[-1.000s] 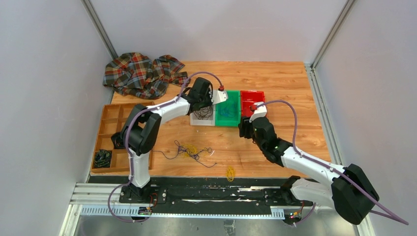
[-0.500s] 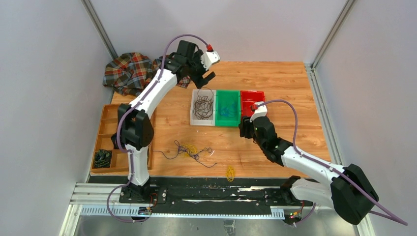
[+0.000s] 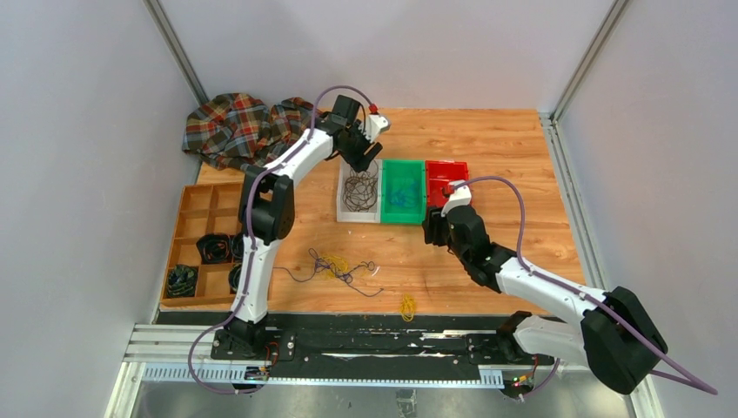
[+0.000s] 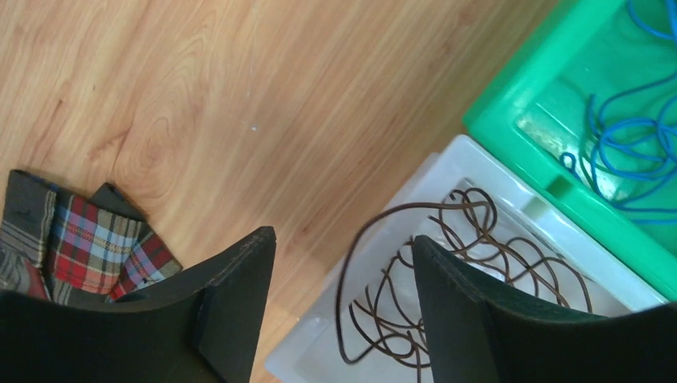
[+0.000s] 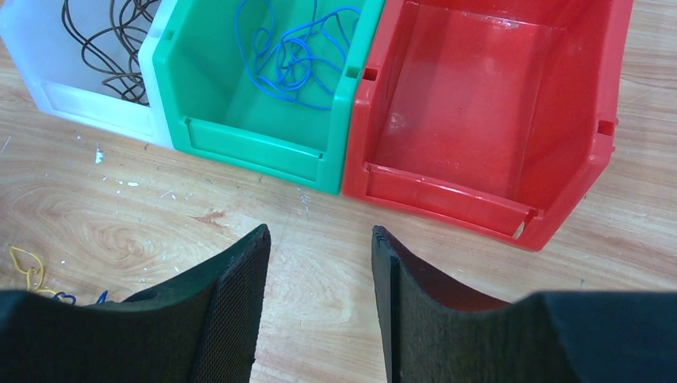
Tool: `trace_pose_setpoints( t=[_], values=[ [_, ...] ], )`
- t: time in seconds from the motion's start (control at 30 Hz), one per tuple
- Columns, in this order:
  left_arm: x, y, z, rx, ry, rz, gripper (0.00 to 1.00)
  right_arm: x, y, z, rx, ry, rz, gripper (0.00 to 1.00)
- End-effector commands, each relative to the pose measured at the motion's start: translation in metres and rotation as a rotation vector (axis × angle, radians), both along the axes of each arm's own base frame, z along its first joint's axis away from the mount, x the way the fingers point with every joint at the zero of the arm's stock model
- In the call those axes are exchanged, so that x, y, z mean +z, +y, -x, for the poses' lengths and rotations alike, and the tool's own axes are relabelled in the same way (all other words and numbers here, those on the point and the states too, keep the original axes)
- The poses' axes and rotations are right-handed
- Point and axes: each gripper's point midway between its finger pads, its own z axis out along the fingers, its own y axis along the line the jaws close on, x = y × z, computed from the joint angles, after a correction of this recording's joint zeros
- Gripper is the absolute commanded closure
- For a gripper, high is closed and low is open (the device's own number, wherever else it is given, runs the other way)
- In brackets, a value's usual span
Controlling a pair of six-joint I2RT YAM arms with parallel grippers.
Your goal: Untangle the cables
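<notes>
A tangle of dark, blue and yellow cables [image 3: 336, 266] lies on the wooden table in front of the bins, and one small yellow cable [image 3: 407, 304] lies apart near the front edge. Dark brown cables [image 3: 358, 190] [image 4: 479, 267] are coiled in the white bin [image 3: 342, 214] [image 4: 307, 359]. A blue cable [image 3: 400, 193] [image 5: 294, 54] lies in the green bin [image 5: 255, 142]. My left gripper [image 3: 364, 162] [image 4: 343, 247] hangs open over the white bin's far end, holding nothing. My right gripper [image 3: 432, 232] [image 5: 319, 239] stands open above bare table before the empty red bin [image 3: 446, 174] [image 5: 447, 185].
A plaid cloth [image 3: 248, 129] [image 4: 88, 243] lies at the back left. A wooden compartment tray [image 3: 198, 202] along the left edge holds black coiled bundles [image 3: 213, 248]. Grey walls close the table on three sides.
The left gripper, shut at the white bin a second ago, moved toward the back and opened, leaving the dark cables in the bin. The right arm barely moved.
</notes>
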Motion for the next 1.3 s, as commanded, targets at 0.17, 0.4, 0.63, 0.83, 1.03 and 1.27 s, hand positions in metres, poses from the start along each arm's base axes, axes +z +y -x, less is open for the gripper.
trace_pose_setpoints(
  t=[0.17,0.4,0.63,0.83,1.03,1.27],
  values=[
    [0.056,-0.001,-0.023,0.072,-0.077,0.191,0.4,-0.001,0.003,-0.003,0.01,0.006,-0.022,0.51],
    [0.06,-0.002,-0.016,0.063,-0.004,0.299,0.59,-0.002,0.003,-0.003,0.013,0.008,-0.021,0.53],
    [0.064,-0.004,-0.012,0.056,-0.005,0.327,0.68,-0.004,0.003,-0.001,0.018,0.014,-0.022,0.56],
    [0.065,0.002,-0.018,0.09,-0.05,0.312,0.89,-0.004,0.002,0.0,0.017,0.014,-0.02,0.59],
    [0.085,0.004,-0.021,0.101,-0.123,0.33,0.99,-0.003,0.001,0.0,0.016,0.01,-0.018,0.61],
    [0.096,0.003,0.008,0.037,-0.113,0.345,0.99,-0.006,0.002,0.0,0.015,0.019,-0.016,0.62]
  ],
)
